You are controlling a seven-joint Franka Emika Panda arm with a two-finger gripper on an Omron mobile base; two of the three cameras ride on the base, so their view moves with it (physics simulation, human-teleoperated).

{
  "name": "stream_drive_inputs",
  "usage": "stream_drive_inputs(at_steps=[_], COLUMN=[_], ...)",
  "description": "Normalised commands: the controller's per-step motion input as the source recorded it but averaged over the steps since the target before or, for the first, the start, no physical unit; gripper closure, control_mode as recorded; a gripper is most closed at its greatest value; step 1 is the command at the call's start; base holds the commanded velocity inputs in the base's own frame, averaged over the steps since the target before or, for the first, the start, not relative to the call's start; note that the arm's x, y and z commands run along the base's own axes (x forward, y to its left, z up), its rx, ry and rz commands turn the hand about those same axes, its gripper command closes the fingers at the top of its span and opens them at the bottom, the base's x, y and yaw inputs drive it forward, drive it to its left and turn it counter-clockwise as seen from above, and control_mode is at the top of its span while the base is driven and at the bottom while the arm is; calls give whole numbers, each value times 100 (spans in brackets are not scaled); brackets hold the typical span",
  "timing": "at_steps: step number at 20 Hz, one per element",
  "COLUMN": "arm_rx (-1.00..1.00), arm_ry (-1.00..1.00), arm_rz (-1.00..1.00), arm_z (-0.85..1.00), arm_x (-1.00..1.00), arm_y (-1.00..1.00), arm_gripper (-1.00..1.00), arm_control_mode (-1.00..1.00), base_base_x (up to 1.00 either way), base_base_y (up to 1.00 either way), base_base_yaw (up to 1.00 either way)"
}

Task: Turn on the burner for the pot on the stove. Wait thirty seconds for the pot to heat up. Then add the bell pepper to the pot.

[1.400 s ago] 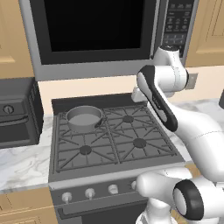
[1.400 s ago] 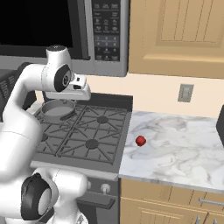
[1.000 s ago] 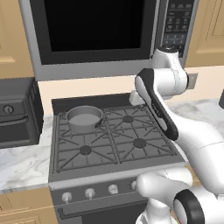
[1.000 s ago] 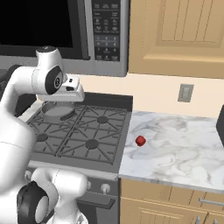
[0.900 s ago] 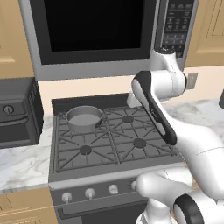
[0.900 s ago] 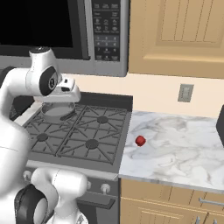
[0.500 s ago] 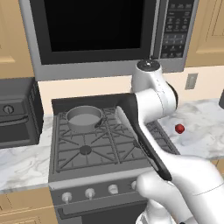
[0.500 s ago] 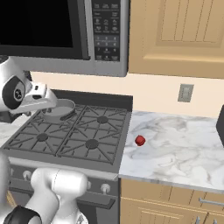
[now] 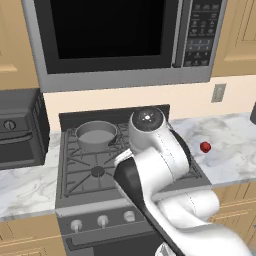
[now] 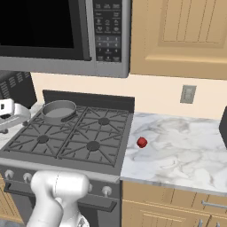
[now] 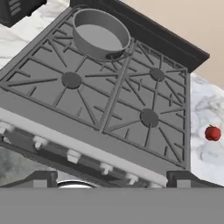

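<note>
the arm (image 9: 160, 165) has swung down from over the far right of the stove (image 10: 71, 142) toward its near edge, and the hand camera now looks across the grates from low at the front, with the pale knobs (image 11: 72, 155) just ahead. i judge this as lining up on a knob for the pot's burner, so the first step is not yet done. the gripper (image 11: 111, 177) stands wide with nothing between its tips. the pot (image 9: 96, 135) sits on the far left burner, handle pointing right. the pepper (image 10: 142, 142) lies on the marble counter (image 10: 186, 146) just right of the stove, well apart from the pot. the microwave (image 10: 66, 31) keypad shows marks too small to read; no brands legible.
</note>
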Motion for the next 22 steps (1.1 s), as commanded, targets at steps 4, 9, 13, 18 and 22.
stream_drive_inputs(at_steps=[4, 9, 13, 18, 22], arm_rx=[-12, -14, -12, 0, 2], arm_ry=[-13, -18, -26, -23, -12], arm_rz=[9, 8, 6, 0, 0], arm_z=[-34, -41, -37, -31, -55], arm_x=[-18, -17, -9, -3, -20], arm_y=[44, 45, 32, 4, 0], arm_gripper=[-100, -100, -100, -100, -100], arm_control_mode=[-100, -100, -100, -100, -100], base_base_x=[0, 0, 0, 0, 0], base_base_y=[0, 0, 0, 0, 0], base_base_yaw=[0, 0, 0, 0, 0])
